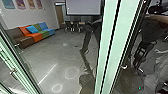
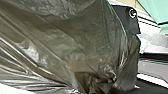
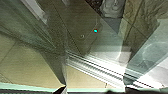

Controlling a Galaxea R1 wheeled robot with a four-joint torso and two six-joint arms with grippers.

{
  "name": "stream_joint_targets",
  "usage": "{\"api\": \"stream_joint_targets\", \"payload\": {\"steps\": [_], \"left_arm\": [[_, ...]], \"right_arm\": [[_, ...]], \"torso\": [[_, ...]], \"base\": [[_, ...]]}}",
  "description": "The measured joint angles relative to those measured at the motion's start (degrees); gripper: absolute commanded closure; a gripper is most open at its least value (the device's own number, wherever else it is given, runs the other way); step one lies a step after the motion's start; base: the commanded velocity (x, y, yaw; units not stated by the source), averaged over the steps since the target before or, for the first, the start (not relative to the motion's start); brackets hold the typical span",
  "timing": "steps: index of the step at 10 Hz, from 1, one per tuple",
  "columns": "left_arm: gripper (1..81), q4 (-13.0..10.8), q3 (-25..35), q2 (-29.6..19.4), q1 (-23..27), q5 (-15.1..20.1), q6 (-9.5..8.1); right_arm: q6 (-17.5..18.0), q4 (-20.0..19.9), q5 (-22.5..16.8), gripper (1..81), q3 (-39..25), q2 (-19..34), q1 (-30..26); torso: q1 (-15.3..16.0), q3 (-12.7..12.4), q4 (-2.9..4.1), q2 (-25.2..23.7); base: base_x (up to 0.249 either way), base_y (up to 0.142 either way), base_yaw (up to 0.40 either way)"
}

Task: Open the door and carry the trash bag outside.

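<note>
My left claw [image 2: 97, 84] pinches the bunched trash bag [image 2: 67, 37], probably keeping it closed for passing the door frame [image 1: 120, 42]; my right claw's state I cannot tell.

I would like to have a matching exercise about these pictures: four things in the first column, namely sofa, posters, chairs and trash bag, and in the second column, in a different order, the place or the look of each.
Column one
1. sofa
2. posters
3. chairs
4. trash bag

Column two
A. on the wall
B. brownish, wrinkled plastic, large in the left wrist view
C. sections in brown, orange, green and blue
D. seen below the pale screen

Right pairs: 1-C; 2-A; 3-D; 4-B
</note>
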State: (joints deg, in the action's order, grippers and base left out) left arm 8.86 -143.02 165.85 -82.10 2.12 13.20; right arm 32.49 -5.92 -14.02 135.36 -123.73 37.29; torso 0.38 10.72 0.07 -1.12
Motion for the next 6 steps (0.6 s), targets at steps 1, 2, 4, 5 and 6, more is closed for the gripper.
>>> {"api": "stream_joint_targets", "payload": {"steps": [1, 2, 4, 5, 6], "left_arm": [[81.1, 0.0, 0.0, 0.0, 0.0, 0.0, -0.01], [81.1, 0.0, 0.0, 0.0, 0.0, 0.0, 0.00], [81.1, 0.0, 0.0, 0.0, 0.0, 0.0, -0.01], [81.1, 0.0, 0.0, 0.0, 0.0, 0.0, -0.01], [81.1, 0.0, 0.0, 0.0, 0.0, 0.0, -0.01]], "right_arm": [[0.0, 0.2, -0.1, 1.0, 0.0, -0.1, 0.0], [0.0, 0.3, -0.1, 1.0, 0.0, -0.1, 0.0], [0.1, 1.1, -1.1, 1.0, 0.3, -0.2, -0.5], [0.1, 1.4, -2.0, 1.0, 0.5, -0.3, -0.7], [0.1, 1.6, -2.8, 1.0, 0.5, -0.2, -1.1]], "torso": [[0.0, 0.0, 0.00, 0.0], [0.0, 0.0, 0.00, 0.0], [0.0, 0.0, 0.00, 0.0], [0.0, 0.0, 0.00, 0.0], [0.0, 0.0, 0.00, 0.0]], "base": [[0.000, 0.000, 0.000], [0.000, 0.000, 0.000], [0.000, 0.000, 0.000], [0.000, 0.000, 0.000], [0.000, 0.000, 0.000]]}}
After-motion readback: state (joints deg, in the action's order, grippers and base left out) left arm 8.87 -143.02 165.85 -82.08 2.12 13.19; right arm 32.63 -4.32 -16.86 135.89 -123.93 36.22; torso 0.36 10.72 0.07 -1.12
